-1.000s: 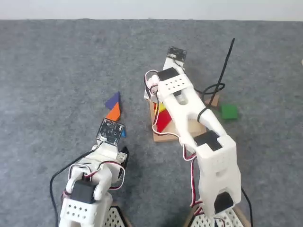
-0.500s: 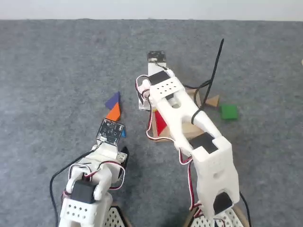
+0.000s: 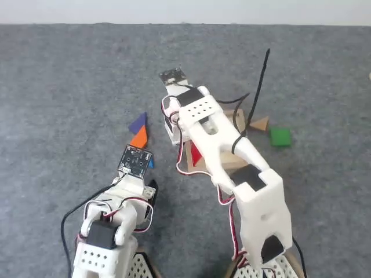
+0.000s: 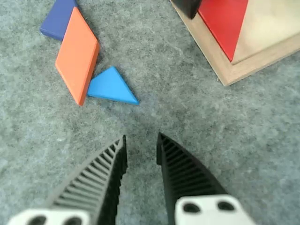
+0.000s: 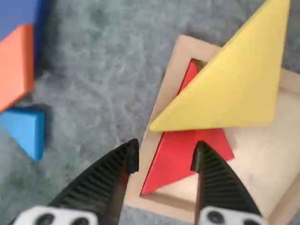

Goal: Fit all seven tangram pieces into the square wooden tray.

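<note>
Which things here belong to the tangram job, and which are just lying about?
Job: wooden tray, red triangle, yellow triangle, orange parallelogram, blue triangle, purple piece, green square, tan triangle.
Lying about: nothing that I can make out.

The left arm (image 3: 113,231) and right arm (image 3: 217,136) are white printed shells with black servo blocks (image 3: 103,234) set in. Thin red, white and black wires (image 3: 235,223) loop between joints, and a thicker black cable (image 3: 259,87) stands off the right arm. Each wrist bears a small dark circuit board (image 3: 135,161). The fingers (image 4: 105,183) are black and ribbed, on white mounts (image 4: 201,211) with 2 dark screw holes.
</note>
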